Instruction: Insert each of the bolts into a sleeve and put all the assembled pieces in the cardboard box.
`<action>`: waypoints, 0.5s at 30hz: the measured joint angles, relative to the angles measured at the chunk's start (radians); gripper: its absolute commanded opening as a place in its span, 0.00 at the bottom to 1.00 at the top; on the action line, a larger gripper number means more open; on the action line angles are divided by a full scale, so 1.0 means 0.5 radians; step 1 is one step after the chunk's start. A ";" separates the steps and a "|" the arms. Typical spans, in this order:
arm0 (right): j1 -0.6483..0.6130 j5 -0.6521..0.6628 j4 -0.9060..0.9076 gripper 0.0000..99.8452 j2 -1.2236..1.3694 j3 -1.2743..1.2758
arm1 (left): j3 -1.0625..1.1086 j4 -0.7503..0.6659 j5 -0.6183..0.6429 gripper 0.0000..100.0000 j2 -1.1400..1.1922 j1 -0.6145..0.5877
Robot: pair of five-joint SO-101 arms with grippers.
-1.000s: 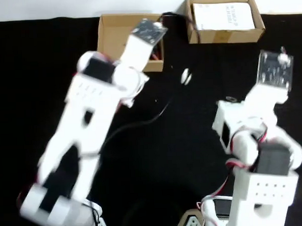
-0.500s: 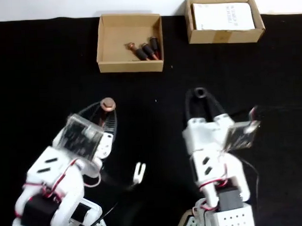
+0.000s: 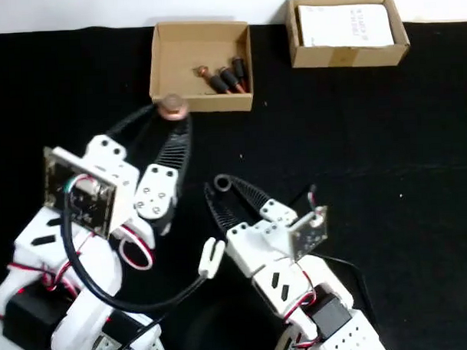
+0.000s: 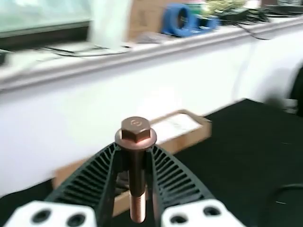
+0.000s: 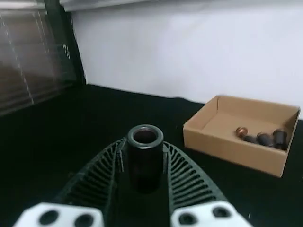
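Your left gripper (image 4: 135, 163) pinched a copper hex-head bolt (image 3: 170, 107) upright, just short of the brown cardboard box (image 3: 167, 70) at the black bench's (image 3: 386, 139) far edge. Your right gripper (image 3: 221, 188) clamped a black cylindrical sleeve (image 5: 144, 158), mid-bench.

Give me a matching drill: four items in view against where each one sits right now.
Items:
1. bolt
2. sleeve
3. assembled pieces
4. white sheet

Places:
A. in the right hand
B. in the other box
C. in the left hand
D. in the cardboard box

Pairs: 1-C, 2-A, 3-D, 4-B
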 measured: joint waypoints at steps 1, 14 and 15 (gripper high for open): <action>-0.009 0.000 0.055 0.01 0.006 0.000 | -0.012 0.015 0.025 0.01 0.025 0.055; -0.018 0.000 0.350 0.01 0.012 0.003 | 0.586 -0.347 0.107 0.01 0.163 0.132; -0.018 0.000 0.350 0.01 0.012 0.003 | 0.623 -0.347 0.120 0.01 0.163 0.132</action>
